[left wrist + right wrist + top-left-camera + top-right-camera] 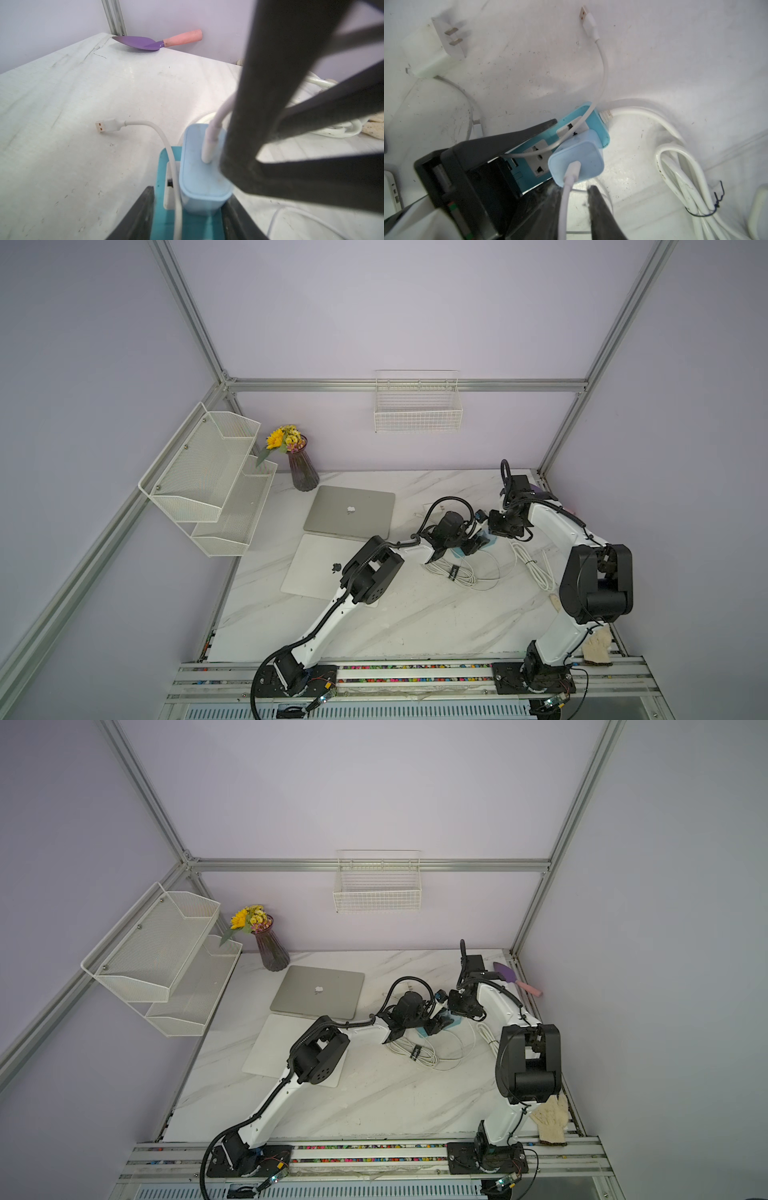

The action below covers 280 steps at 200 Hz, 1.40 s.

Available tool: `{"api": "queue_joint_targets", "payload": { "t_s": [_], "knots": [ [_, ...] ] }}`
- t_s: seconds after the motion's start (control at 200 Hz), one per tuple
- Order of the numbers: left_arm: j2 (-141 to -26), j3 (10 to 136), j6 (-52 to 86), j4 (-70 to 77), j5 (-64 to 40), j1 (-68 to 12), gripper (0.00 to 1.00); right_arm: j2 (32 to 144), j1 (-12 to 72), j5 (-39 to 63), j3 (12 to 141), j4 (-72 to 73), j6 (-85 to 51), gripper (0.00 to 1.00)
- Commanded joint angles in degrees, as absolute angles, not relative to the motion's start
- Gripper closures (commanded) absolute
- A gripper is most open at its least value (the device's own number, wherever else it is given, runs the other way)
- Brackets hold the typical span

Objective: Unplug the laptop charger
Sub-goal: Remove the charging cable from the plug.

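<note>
Prongs bare, the laptop charger (428, 52) lies on the table (675, 52), well apart from the light-blue power strip (601, 131) and out of its sockets. A thin cord (467, 97) trails from the charger. The left claw (188, 199) pinches the power strip by its long sides. The right claw (573, 188) hangs just beside a pale-blue adapter (577, 164) plugged into the power strip, its fingers slightly spread with the adapter's white cable (564, 207) running between them.

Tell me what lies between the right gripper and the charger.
The strip, with a blue adapter plugged in, and the left gripper on it lie between the right gripper and the charger, which lies unplugged beyond.
</note>
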<state>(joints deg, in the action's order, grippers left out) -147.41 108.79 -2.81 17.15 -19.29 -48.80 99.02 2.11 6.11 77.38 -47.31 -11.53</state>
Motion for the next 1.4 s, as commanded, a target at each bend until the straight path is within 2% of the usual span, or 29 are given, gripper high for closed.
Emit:
{"api": "queue_joint_targets", "payload": {
  "t_s": [0.0, 0.055, 0.135, 0.19, 0.585, 0.68, 0.84, 1.185, 1.235, 1.34, 1.395],
  "knots": [
    [-147.8, 107.4, -5.98, 11.76, -20.79, -52.91, 1.0, 96.86, 4.99, 13.1, 77.17, -42.23, -11.41, 0.83],
    [-147.83, 107.49, -6.13, 11.6, -20.67, -52.99, 1.0, 96.86, 4.9, 13.18, 77.17, -42.44, -11.51, 0.91],
    [-147.82, 107.41, -6.37, 11.25, -20.6, -52.96, 1.0, 96.68, 4.92, 13.06, 77.33, -42.71, -11.69, 0.94],
    [-147.91, 107.49, -6.42, 10.93, -20.43, -52.99, 1.0, 96.83, 4.91, 12.68, 77.4, -43.19, -11.78, 1.0],
    [-146.91, 106.73, -7.29, 9.44, -18.22, -52.98, 1.0, 94.75, 4.92, 10.49, 76.55, -45.18, -11.25, 1.0],
    [-145.36, 104.94, -7.03, 10.97, -17.93, -52.74, 0.82, 94.42, 4.88, 10.99, 75.23, -45.07, -11.33, 1.0],
    [-141.71, 101.13, -6.11, 14.85, -18.81, -52.42, 0.64, 94.07, 4.79, 11.68, 72.91, -44.86, -11.3, 1.0],
    [-132.22, 88.04, -5.68, 26.73, -22.22, -50.87, 0.48, 90.47, 3.34, 12.18, 66.63, -44.33, -11.36, 1.0],
    [-131.67, 87.17, -6.05, 27.94, -22.9, -50.7, 0.43, 90.14, 3.25, 12.55, 65.89, -44.14, -11.34, 1.0],
    [-131.18, 87.25, -5.65, 28.16, -22.81, -50.71, 0.42, 89.69, 3.25, 13.26, 64.81, -44.34, -11.9, 1.0],
    [-131.04, 87.6, -4.84, 28.68, -22.33, -50.67, 0.38, 88.67, 2.93, 12.97, 63.84, -44.18, -12.56, 1.0]
  ]
}}
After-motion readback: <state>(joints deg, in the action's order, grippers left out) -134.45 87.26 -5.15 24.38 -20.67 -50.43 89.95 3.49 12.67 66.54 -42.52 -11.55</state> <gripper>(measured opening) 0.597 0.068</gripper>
